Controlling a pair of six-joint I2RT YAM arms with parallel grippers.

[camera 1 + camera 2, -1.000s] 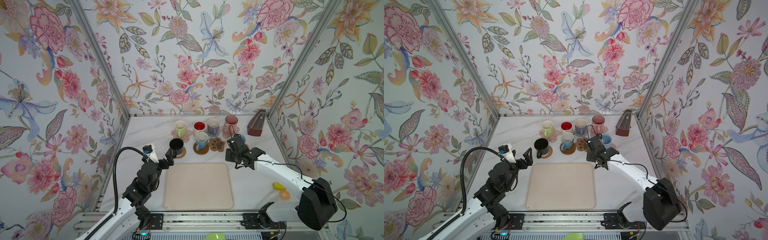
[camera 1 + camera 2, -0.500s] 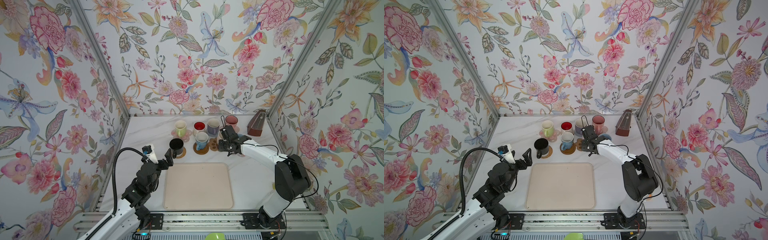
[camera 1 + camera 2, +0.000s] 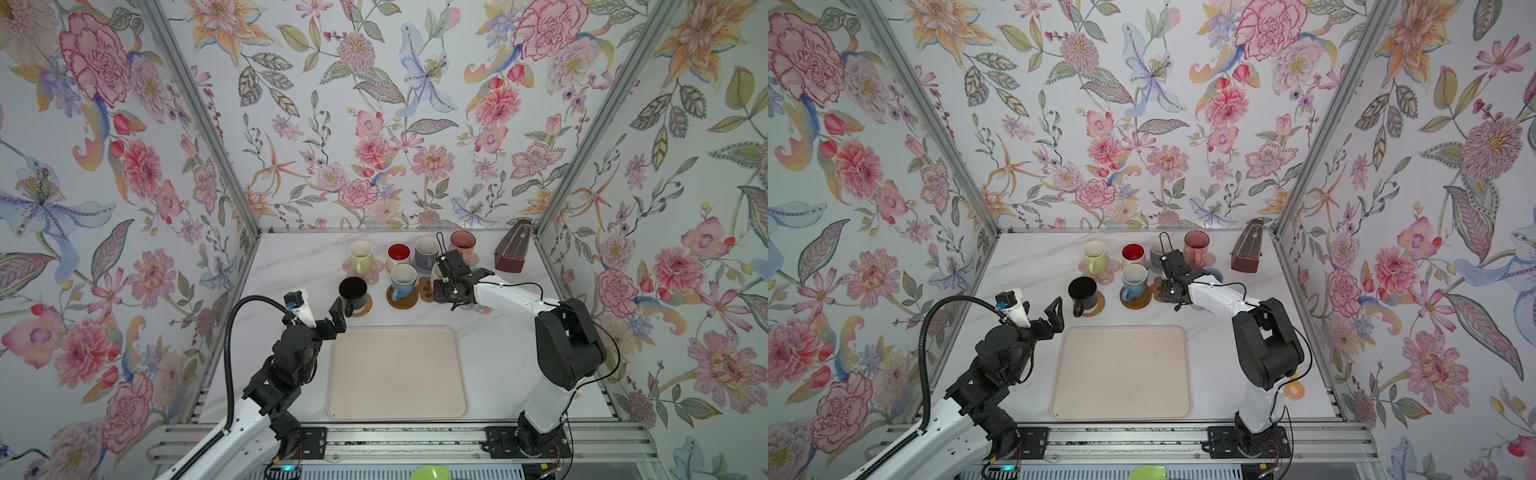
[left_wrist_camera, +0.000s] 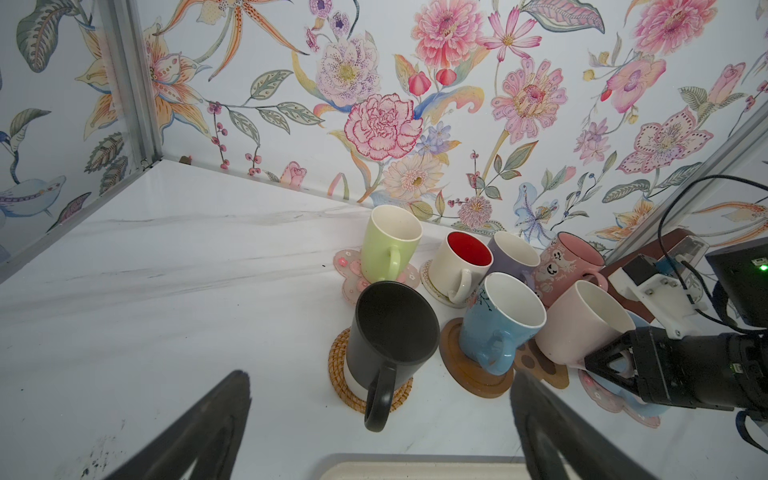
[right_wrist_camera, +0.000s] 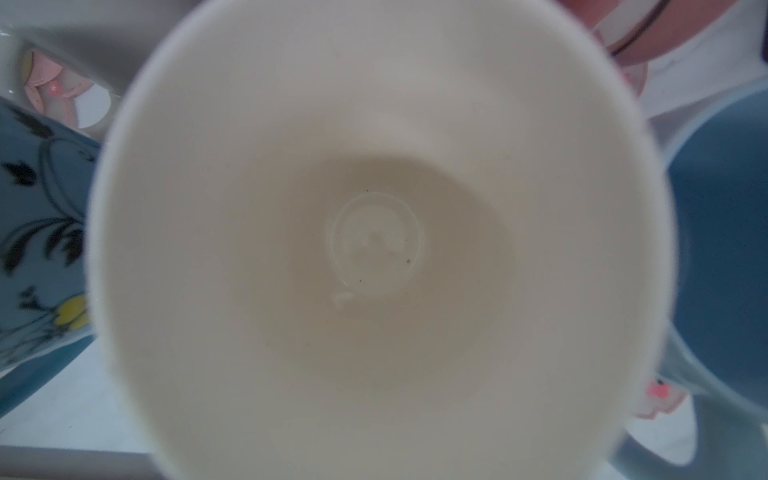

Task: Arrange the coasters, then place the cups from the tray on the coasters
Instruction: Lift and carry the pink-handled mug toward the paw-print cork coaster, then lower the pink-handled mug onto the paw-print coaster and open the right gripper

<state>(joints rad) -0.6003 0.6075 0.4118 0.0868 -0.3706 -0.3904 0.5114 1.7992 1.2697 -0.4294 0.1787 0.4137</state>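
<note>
Swung inward since the earlier frame, the right gripper (image 4: 609, 365) is now seen at the paw coaster (image 3: 424, 288), having been further toward the right side of the table; the left gripper (image 3: 1040, 316) has not been shifted. The right jaws are closed on the cream mug (image 4: 582, 328), apparently at its handle, though the handle itself is hidden. The mug is held tilted over the paw coaster, between the blue mug (image 4: 498, 324) and another cup at its far side. Whether its base is already touching cannot be told. The left jaws are spread wide and nothing is held; they are parked near the black mug (image 4: 390, 328), which is already set on its rattan coaster (image 4: 338, 374). No cups are left on the tray (image 3: 395, 374).

The mug is judged to be glazed ceramic: rigid, fairly heavy, smooth enough to slip, and easily chipped. It is best taken by the handle or over the rim wall. With neighbours packed so closely, it should be levelled and lowered straight down before being released.
</note>
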